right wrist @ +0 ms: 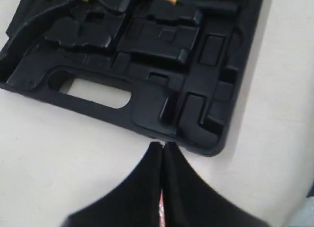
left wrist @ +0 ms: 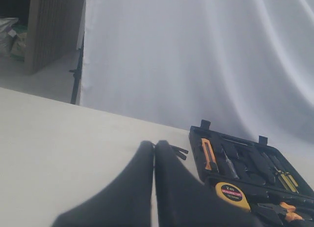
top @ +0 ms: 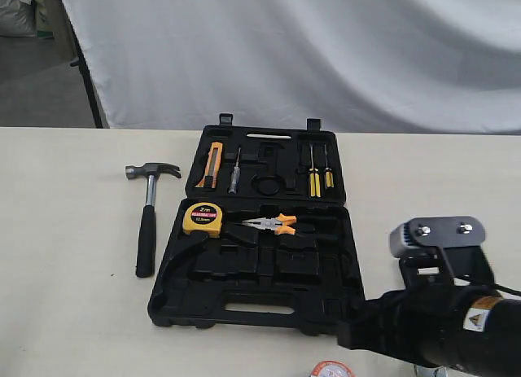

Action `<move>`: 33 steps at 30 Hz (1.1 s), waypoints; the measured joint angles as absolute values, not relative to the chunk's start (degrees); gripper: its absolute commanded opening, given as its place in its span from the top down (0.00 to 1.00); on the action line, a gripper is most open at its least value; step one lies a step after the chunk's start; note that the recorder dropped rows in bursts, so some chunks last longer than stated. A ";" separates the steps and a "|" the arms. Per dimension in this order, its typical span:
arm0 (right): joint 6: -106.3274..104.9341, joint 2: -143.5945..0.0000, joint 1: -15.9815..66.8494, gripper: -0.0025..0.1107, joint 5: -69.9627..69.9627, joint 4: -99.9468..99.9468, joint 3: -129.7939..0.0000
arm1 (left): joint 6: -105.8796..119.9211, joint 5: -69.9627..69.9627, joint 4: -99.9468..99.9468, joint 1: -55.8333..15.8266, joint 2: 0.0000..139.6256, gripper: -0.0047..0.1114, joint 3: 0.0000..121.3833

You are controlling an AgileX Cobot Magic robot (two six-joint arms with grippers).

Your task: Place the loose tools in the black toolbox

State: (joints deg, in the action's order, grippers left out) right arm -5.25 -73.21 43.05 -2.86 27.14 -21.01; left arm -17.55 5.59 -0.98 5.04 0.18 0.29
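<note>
- Exterior view: black toolbox [top: 175, 300] lies open and flat mid-table, recesses up, so tools can drop straight in.
- Claw hammer [top: 146, 222] lies just left of the case, not touching it; the curved recess beside it looks vacant.
- Tape roll [top: 331, 369] sits at the near edge, cropped. Likely a wrench partly visible under the right arm.
- Right gripper [right wrist: 162, 146]: fingers pressed together, empty, just off the case's near rim.
- Left gripper [left wrist: 154, 144]: same, over bare table [top: 65, 312].
- Cream matte top, white sheet backdrop [top: 326, 51].

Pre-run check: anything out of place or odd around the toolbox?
The hammer lies on the table left of the open toolbox, not in it; a tape roll sits loose in front. Nothing looks damaged or spilled.
</note>
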 measured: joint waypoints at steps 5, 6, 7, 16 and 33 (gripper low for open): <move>-5.36 -79.83 46.02 0.52 -1.84 27.14 -24.65 | -17.55 5.59 -0.98 5.04 0.18 0.95 0.29; -5.66 -80.53 46.47 0.49 -0.86 27.03 -25.34 | -17.55 5.59 -0.98 5.04 0.18 0.95 0.29; -6.03 -80.84 46.73 0.46 0.38 26.69 -25.93 | -17.55 5.59 -0.98 5.04 0.18 0.95 0.29; -14.38 -82.04 47.52 0.44 11.38 25.59 -28.41 | -17.55 5.59 -0.98 5.04 0.18 0.95 0.29; -16.11 -94.47 47.63 0.44 4.04 25.64 -28.87 | -17.55 5.59 -0.98 5.04 0.18 0.95 0.29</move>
